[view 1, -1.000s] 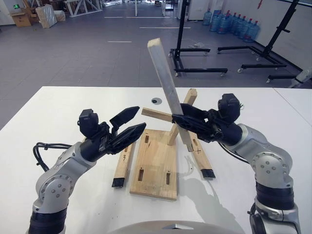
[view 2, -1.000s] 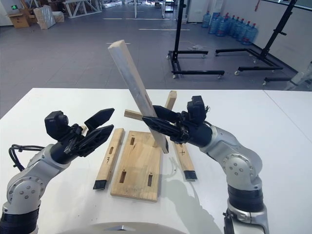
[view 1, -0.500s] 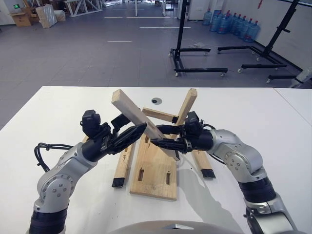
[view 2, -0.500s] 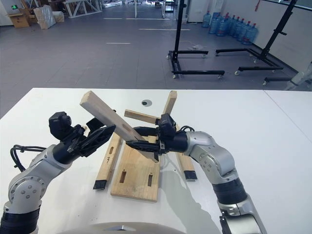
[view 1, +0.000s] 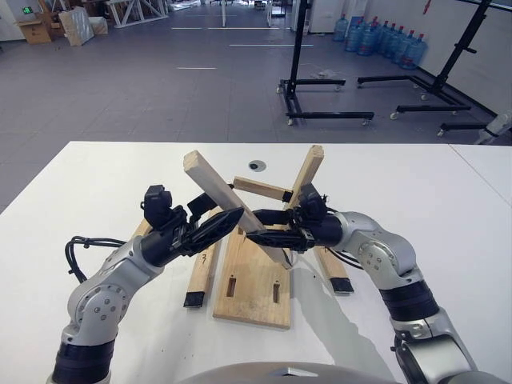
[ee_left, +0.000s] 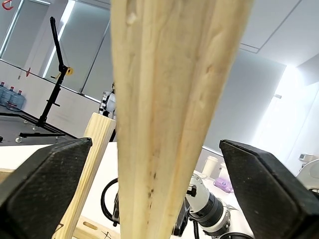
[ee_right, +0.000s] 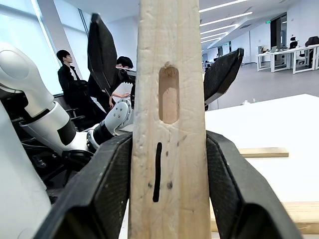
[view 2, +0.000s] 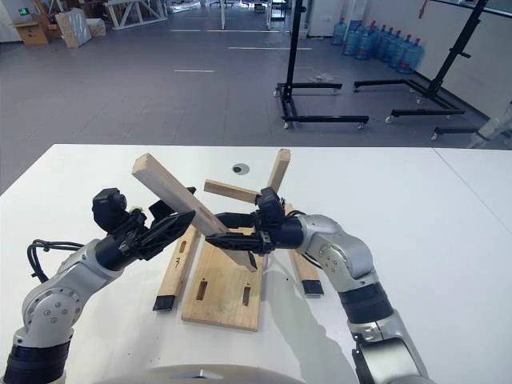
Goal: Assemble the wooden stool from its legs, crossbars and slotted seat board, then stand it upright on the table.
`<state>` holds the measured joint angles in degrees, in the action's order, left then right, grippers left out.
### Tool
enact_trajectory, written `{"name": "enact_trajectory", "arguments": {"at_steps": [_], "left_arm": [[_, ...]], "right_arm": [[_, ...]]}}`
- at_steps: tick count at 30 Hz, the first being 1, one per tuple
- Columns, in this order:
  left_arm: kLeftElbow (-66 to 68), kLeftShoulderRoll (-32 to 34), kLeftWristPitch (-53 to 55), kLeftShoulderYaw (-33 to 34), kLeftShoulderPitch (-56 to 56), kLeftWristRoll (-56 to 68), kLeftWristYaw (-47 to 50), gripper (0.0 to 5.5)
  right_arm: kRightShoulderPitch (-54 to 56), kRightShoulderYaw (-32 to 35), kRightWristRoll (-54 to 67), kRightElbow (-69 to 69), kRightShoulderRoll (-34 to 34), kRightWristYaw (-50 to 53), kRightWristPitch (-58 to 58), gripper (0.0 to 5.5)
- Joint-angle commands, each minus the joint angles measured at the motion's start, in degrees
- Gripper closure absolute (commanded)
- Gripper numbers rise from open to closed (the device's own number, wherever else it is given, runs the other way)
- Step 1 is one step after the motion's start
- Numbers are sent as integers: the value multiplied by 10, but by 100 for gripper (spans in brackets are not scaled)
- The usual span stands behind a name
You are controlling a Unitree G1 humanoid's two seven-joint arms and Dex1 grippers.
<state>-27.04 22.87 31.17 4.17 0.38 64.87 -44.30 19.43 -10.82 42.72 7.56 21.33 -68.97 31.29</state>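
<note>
A wooden leg (ee_left: pixel 174 114) rises between the left gripper's (ee_left: pixel 154 144) spread fingers (ee_left: pixel 45 184); a second leg (ee_left: pixel 92 154) leans behind.

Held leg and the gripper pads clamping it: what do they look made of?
Leg: pale bare wood by the look; lengthwise grain, small dark specks, a cut slot, no gloss. Pads: black, matte, finely textured, probably rubber or plastic; the look leaves that open.

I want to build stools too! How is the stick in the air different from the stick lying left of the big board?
The raised pale wooden leg is tilted, clamped in the right tool; the flat pale wooden leg lies on the white table, untouched. The flat leg's near end has a black cap; the raised leg's top end is bare. Both have a slot.
</note>
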Motion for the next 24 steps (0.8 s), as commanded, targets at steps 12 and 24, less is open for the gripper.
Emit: {"name": "enact_trajectory", "arguments": {"at_steps": [12,24], "left_arm": [[10,-16,0,-8,-8,-21,-12,181],[16,-24,-8,-4,-15,-42,-14,337]], "right_arm": [[31,-15,-34,-33,-3,-32,-6,348],[31,-18,-66,-51,-13,-28,-30,348]]}}
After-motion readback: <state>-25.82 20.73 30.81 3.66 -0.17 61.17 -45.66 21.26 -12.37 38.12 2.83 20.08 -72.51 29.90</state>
